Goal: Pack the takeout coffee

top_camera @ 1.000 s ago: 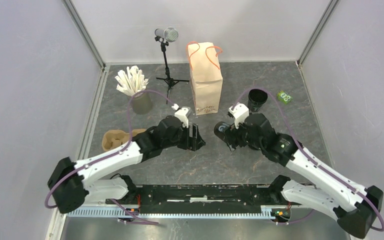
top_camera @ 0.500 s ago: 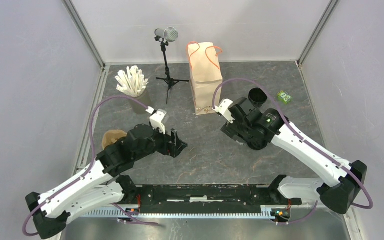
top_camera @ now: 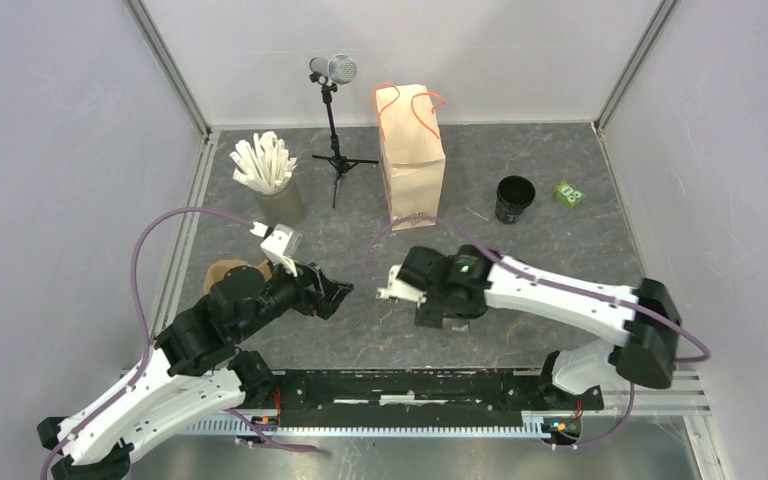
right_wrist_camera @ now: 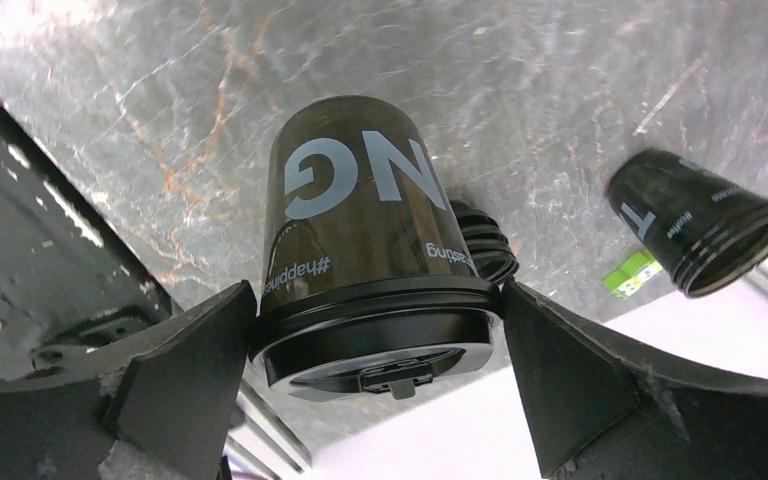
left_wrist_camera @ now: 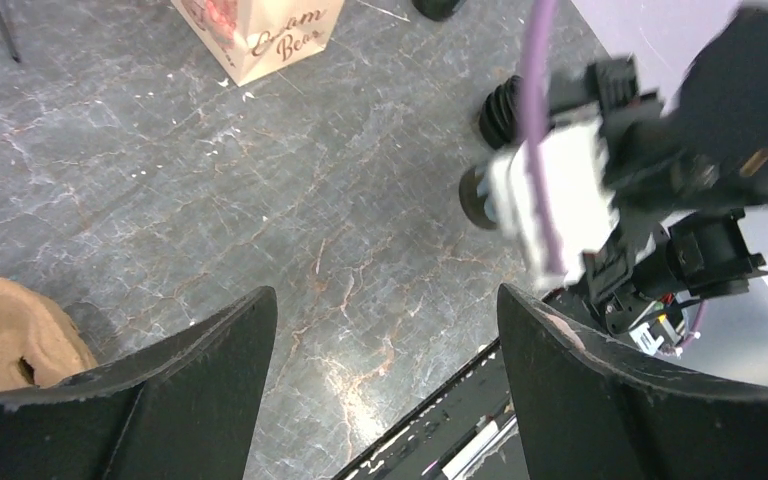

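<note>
**A:** Nearest first. What about the left gripper?

**B:** Its jaws are spread wide over bare table with nothing between them. A pulp cup carrier lies near one finger.

**A:** And the takeout coffee?

**B:** It is lidded and sits between the jaws of the right gripper, mid-table. The lid rim looks flush with both fingers, and the body reaches beyond their tips. Clamped or only flanked, I cannot tell.

**A:** Farther back?

**B:** An open black cup stands beside a green packet. The brown paper bag is upright, well apart from the coffee.
</note>
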`<state>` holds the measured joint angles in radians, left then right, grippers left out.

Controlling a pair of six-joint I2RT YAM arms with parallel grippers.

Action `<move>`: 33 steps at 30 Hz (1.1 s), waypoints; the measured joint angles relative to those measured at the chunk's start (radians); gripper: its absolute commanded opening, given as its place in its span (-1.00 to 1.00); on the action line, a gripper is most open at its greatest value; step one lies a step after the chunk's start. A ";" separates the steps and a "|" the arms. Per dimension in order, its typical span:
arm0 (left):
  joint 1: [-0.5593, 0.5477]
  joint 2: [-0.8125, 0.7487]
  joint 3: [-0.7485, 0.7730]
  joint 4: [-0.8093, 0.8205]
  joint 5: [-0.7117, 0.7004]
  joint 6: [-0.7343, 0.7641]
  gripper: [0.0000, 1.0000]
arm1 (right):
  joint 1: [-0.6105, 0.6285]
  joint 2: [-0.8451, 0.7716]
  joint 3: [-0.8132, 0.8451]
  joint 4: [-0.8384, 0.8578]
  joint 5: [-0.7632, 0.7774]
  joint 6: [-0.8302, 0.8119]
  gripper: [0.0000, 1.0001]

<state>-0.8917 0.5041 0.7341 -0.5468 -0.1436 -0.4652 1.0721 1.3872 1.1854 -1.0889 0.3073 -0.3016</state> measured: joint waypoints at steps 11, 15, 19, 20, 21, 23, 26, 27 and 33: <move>0.000 -0.078 0.000 -0.006 -0.087 0.000 0.76 | 0.128 0.126 -0.004 -0.076 0.033 -0.079 0.96; 0.000 -0.082 0.000 -0.007 -0.105 0.000 0.76 | 0.163 0.171 -0.008 -0.069 0.026 -0.117 0.96; 0.000 -0.081 0.000 -0.007 -0.119 0.000 0.77 | 0.179 0.202 -0.010 -0.055 0.026 -0.150 0.96; 0.000 -0.081 0.000 -0.007 -0.119 0.000 0.77 | 0.181 0.205 -0.010 -0.051 0.026 -0.155 0.96; 0.000 -0.081 0.000 -0.007 -0.121 0.000 0.77 | 0.184 0.207 -0.010 -0.048 0.027 -0.162 0.96; 0.000 -0.081 0.000 -0.007 -0.128 0.000 0.78 | 0.187 0.209 -0.010 -0.041 0.030 -0.176 0.96; 0.000 -0.081 0.000 -0.010 -0.142 0.000 0.78 | 0.194 0.211 -0.010 -0.027 0.035 -0.191 0.96; 0.000 -0.081 0.000 -0.013 -0.145 0.000 0.78 | 0.196 0.211 -0.010 -0.024 0.035 -0.195 0.96; 0.000 -0.078 -0.003 -0.027 -0.154 0.000 0.78 | 0.209 0.211 -0.010 -0.010 0.038 -0.214 0.96</move>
<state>-0.8913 0.4259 0.7315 -0.5735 -0.2974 -0.4656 1.2816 1.5986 1.1755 -1.0988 0.3454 -0.5159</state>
